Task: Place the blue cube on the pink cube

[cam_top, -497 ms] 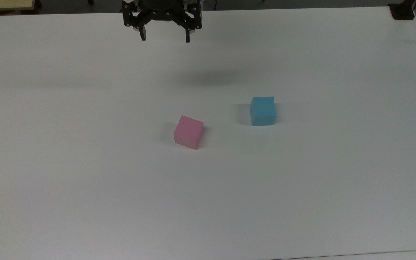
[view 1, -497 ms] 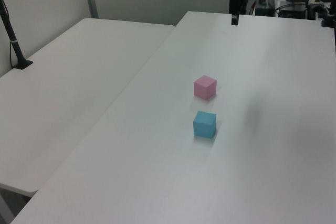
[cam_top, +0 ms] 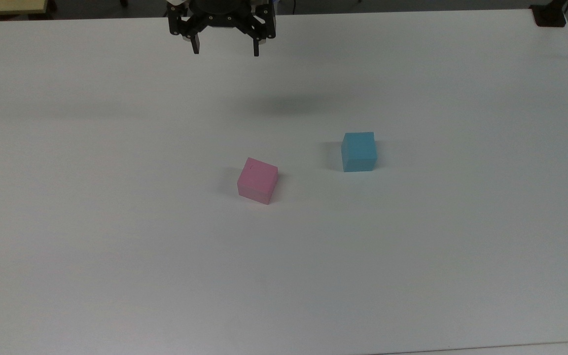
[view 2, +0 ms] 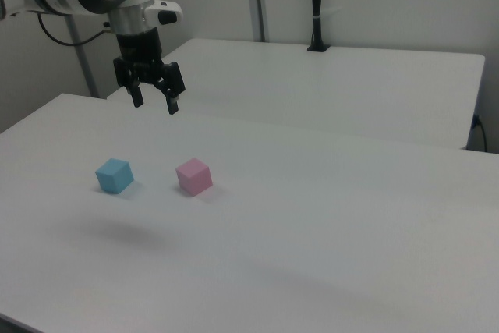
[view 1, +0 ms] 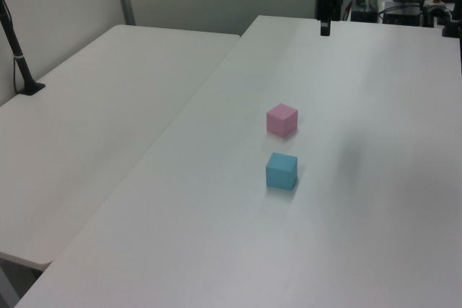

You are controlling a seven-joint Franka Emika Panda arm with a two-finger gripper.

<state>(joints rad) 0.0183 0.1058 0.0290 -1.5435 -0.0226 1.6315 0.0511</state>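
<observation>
Two black fingers of the pincer [cam_top: 225, 51] hang spread apart with nothing between them, high over the far edge of the bench [cam_top: 116, 276], and compared with half a second ago they have lifted by only a hair; in the left view the pincer [view 1: 325, 30] has also edged slightly toward the left view's right. Neither cube has budged. I take that to mean the job is barely begun, with the arm not yet committed to an approach and the whole reach, grasp and stacking still ahead. In the top view, the blue cube [cam_top: 359, 151] sits out at about five o'clock from the pincer, well apart from it and flat on the bench. The pink cube [cam_top: 257, 180] rests at roughly six o'clock from the pincer, turned a little askew, and at about eight o'clock from the blue cube with a clear gap between them. No brand, label or readable writing appears on either cube; the pink one carries just a tiny dark speck on its top face.
</observation>
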